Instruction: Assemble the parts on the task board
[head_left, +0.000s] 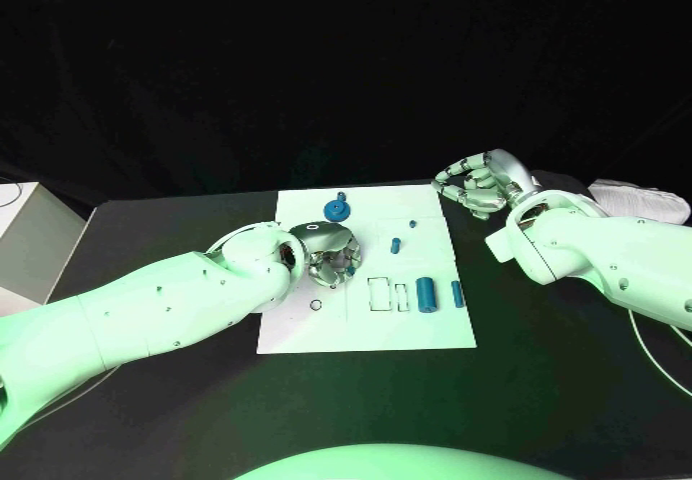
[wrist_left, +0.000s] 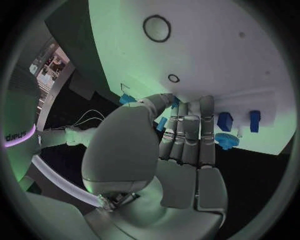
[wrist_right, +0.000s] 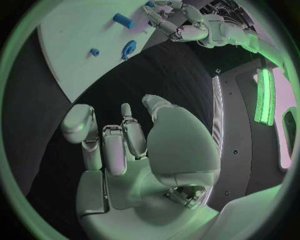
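The white task board (head_left: 296, 335) lies mid-table. My left hand (head_left: 325, 252) rests over its left middle, fingers curled and thumb closed across them (wrist_left: 181, 135); a small blue part (wrist_left: 164, 123) shows pinched between thumb and fingertips. A blue gear (head_left: 336, 210) stands near the board's far edge, with two small blue pegs (head_left: 395, 244) to its right. Two blue cylinders (head_left: 427, 292) lie by the empty slots (head_left: 378, 293). My right hand (head_left: 483, 182) hovers off the board's far right corner, fingers curled in on nothing (wrist_right: 119, 145).
A small black ring (head_left: 315, 305) lies on the board near my left forearm. A white box (head_left: 29, 240) stands at the table's left edge, and a white bundle (head_left: 635, 195) with a cable lies at the far right.
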